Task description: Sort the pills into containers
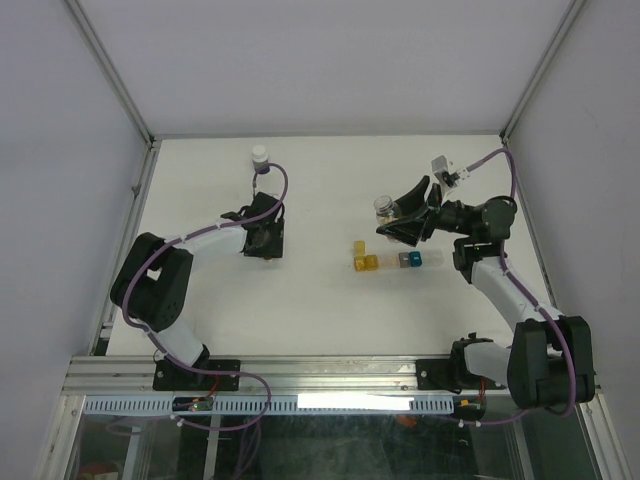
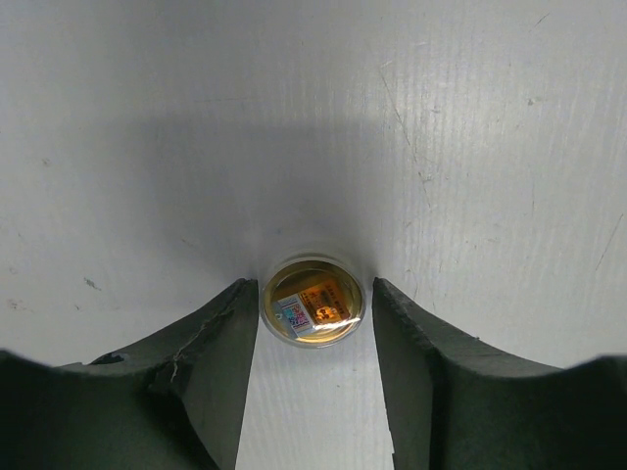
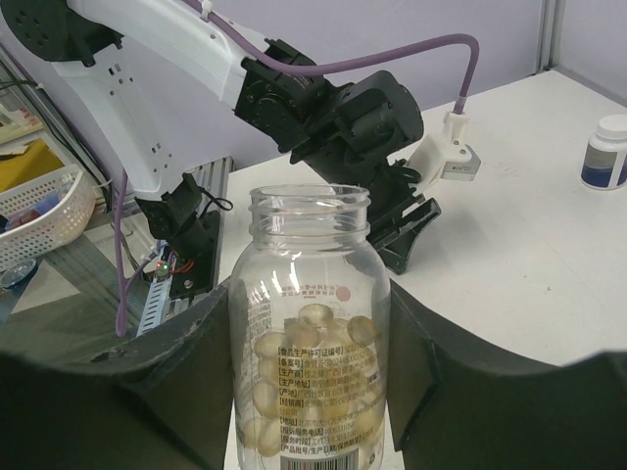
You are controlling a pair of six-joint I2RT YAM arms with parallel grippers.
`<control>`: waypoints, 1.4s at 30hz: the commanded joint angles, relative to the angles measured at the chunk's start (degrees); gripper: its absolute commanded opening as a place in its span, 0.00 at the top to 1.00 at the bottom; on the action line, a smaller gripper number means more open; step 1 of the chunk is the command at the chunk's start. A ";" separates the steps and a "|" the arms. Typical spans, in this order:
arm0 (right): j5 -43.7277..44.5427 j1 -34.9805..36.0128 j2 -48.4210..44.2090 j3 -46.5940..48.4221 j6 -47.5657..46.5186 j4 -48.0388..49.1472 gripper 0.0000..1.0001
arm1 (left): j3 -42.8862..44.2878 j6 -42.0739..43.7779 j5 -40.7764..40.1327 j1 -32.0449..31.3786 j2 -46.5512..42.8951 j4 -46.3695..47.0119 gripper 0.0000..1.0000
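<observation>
My right gripper [image 1: 396, 214] is shut on an open clear pill bottle [image 1: 383, 207] and holds it above the table, behind the containers. In the right wrist view the bottle [image 3: 310, 323] stands upright between my fingers [image 3: 181, 362], about half full of pale yellow pills [image 3: 323, 338], with no cap. The containers [image 1: 366, 262] lie mid-table as a short strip, yellow on the left and teal [image 1: 414, 259] on the right. My left gripper [image 1: 266, 242] points down at the table, open. A round clear cap [image 2: 313, 299] lies on the table between its fingertips [image 2: 233, 313], with narrow gaps on each side.
A small white-capped bottle [image 1: 260, 155] stands at the back, behind the left gripper; it also shows at the right edge of the right wrist view [image 3: 608, 152]. White walls enclose the table on three sides. A metal rail [image 1: 330, 372] runs along the near edge.
</observation>
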 commanded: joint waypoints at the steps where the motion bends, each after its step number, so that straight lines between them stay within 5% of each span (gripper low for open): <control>1: -0.28 -0.44 0.08 1.97 0.30 1.67 1.00 | 1.73 -0.64 -0.10 -0.38 0.57 -0.79 0.50; 11: -0.76 -1.00 0.00 1.74 -1.06 1.07 1.00 | 2.05 -1.44 5.34 -1.81 -3.46 -0.21 0.69; 16: -2.89 -1.59 -1.78 2.57 -8.69 -6.29 1.00 | -2.39 -4.68 19.53 -3.72 -11.61 8.59 0.70; 18: -3.95 -1.74 -3.36 4.24 -11.72 -14.87 1.00 | -5.88 -7.07 26.62 -5.14 -15.52 16.31 0.70; 25: -6.87 -1.99 -10.43 16.05 -56.18 -68.47 1.00 | -15.26 -15.70 42.10 -10.68 -21.54 43.33 0.71; 28: -8.13 -2.36 -13.52 18.22 -66.13 -82.57 1.00 | -18.68 -19.01 46.42 -11.44 -22.90 53.12 0.72; 34: -13.90 -9.51 -22.46 10.08 -56.89 -70.31 1.00 | -21.73 -22.11 50.23 -11.45 -25.01 63.90 0.71; 42: -14.01 -11.49 -22.62 8.52 -56.11 -69.44 1.00 | -24.74 -29.36 52.24 -11.45 -22.90 77.20 0.72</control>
